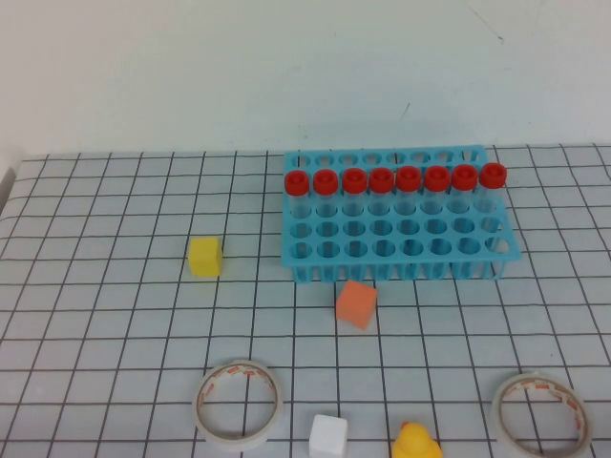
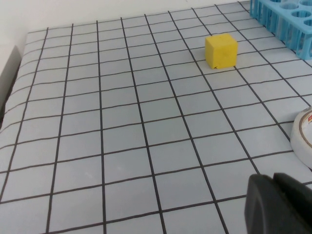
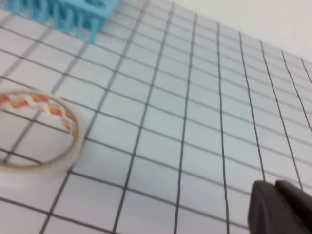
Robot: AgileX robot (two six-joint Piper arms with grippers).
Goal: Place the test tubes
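Note:
A blue tube rack (image 1: 401, 239) stands at the back middle of the gridded table, with a row of several red-capped test tubes (image 1: 395, 181) upright in its second row from the back. Its corner shows in the left wrist view (image 2: 287, 19) and the right wrist view (image 3: 73, 14). Neither arm appears in the high view. My left gripper (image 2: 273, 183) hovers low over the near left of the table, shut and empty. My right gripper (image 3: 274, 187) hovers over the near right, shut and empty.
A yellow cube (image 1: 205, 257) lies left of the rack and an orange cube (image 1: 356, 304) in front of it. Two tape rolls (image 1: 238, 403) (image 1: 541, 412), a white cube (image 1: 327, 436) and a yellow duck (image 1: 416, 443) sit along the near edge.

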